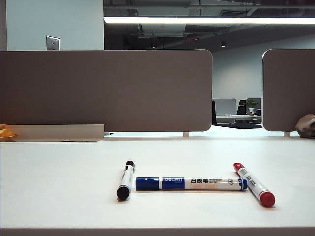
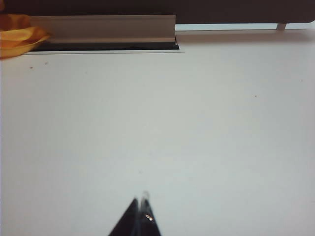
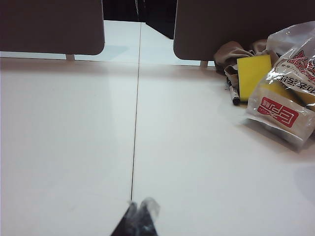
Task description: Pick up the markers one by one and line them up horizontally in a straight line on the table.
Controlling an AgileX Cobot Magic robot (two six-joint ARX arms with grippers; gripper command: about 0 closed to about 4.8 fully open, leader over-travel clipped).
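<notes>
Markers: three lie on the table (image 1: 59, 187) near its front edge in the exterior view; the black-capped marker (image 1: 126, 180) and the red-capped marker (image 1: 254, 184) lie angled, the blue marker (image 1: 191, 184) lies level between them
Spacing: the black-capped marker's lower end sits just beside the blue marker's left end; the red-capped marker's upper end is just beside or touching the blue marker's right end, contact not resolvable
Task status: judged not started; only the blue marker already lies horizontal
Left gripper (image 2: 141, 216): fingers clenched together, empty, tips over bare table, no marker in its wrist view
Right gripper (image 3: 139, 216): fingers clenched together, empty, tips near the table seam (image 3: 136, 123)
Risk, crowding: fingers lowered on either end marker may nudge the blue marker, since the ends sit so close
Risk, rolling: round barrels may roll on the smooth top when released, spoiling the line
Risk, edge: the markers lie close to the front edge; a push could send one off
Risk, closed fingers: both must open before descent or they strike the barrel
Exterior view only: shows all three markers and the partition panels (image 1: 106, 88); neither arm appears
Left wrist view only: an orange object (image 2: 17, 35) at the far edge by a grey rail (image 2: 103, 28)
Right wrist view only: a plastic bag (image 3: 288, 88), a yellow sponge (image 3: 252, 73) and a dark pen-like item (image 3: 233, 93), well apart from the gripper
</notes>
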